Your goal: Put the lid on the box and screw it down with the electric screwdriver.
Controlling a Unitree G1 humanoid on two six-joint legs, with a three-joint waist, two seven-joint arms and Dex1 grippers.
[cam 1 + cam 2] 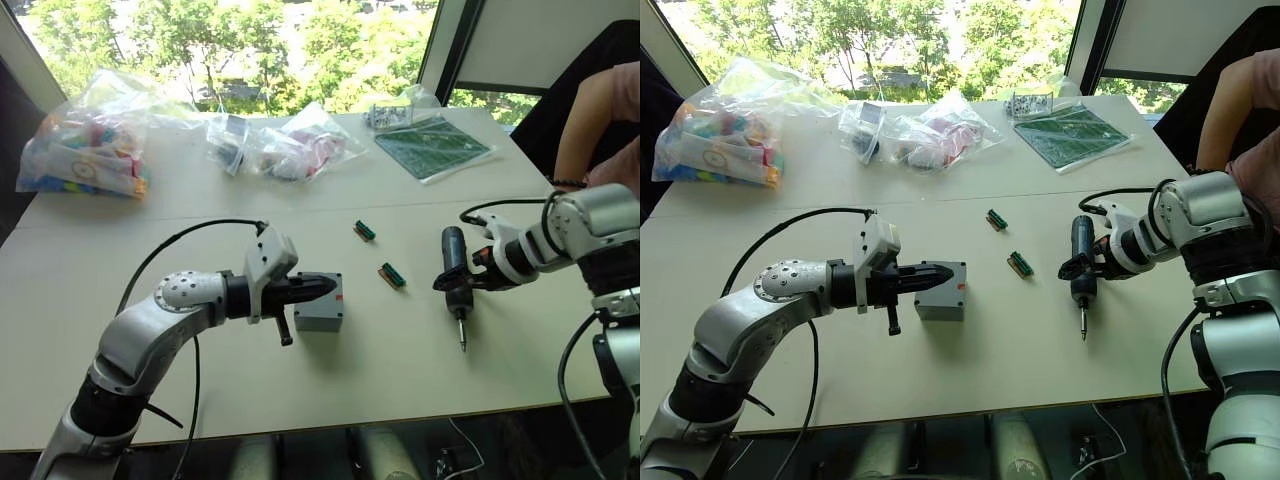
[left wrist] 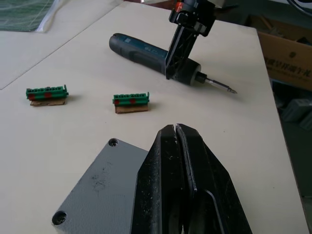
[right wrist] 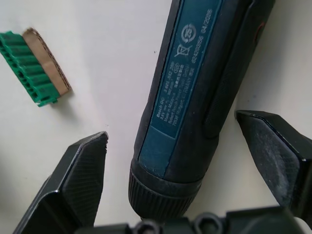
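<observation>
The left gripper [image 1: 325,289] reaches over the grey box [image 1: 322,312] near the middle of the bench [image 1: 200,190], its jaws pressed together with nothing between them, resting over the lid [image 2: 105,187] that sits on the box. Just beyond lie two green connectors [image 1: 392,275]. Further right, the electric screwdriver [image 1: 457,270] lies flat on the bench, bit toward the robot. The right gripper [image 1: 458,283] straddles it, jaws spread wide either side of the barrel.

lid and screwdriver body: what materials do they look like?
Lid: seems moulded grey plastic, matte, with recessed corner screw holes. Electric screwdriver: body looks like dark hard plastic, slightly glossy, with a printed label and ribbed collar; its bit appears to be bare metal.
</observation>
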